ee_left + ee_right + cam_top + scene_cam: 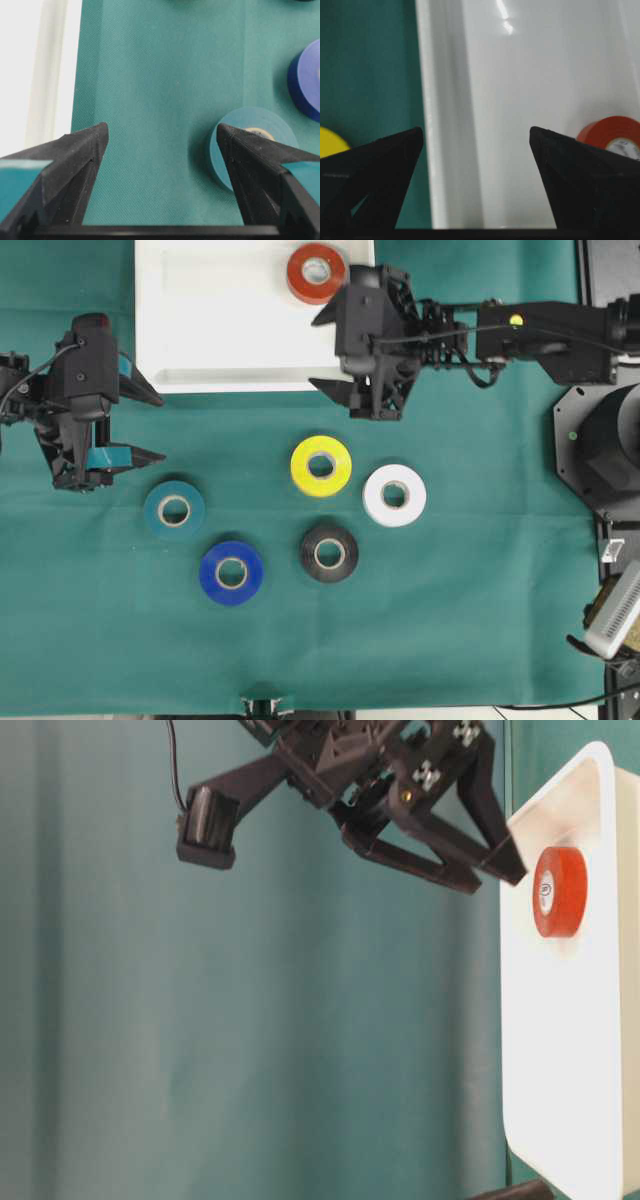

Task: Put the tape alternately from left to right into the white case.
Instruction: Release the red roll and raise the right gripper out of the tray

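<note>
Now the teal roll (pixel 174 510) lies just beside the open, empty left pincer (pixel 140 423); the right pincer (pixel 331 350), open too, sits farther off over the case (pixel 200 320).

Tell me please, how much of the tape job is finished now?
Done: the red-orange roll lies in the white case. In hand: nothing; the right gripper and the left gripper are both open and empty. Left: the teal, blue, yellow, white and black rolls sit on the cloth.
</note>
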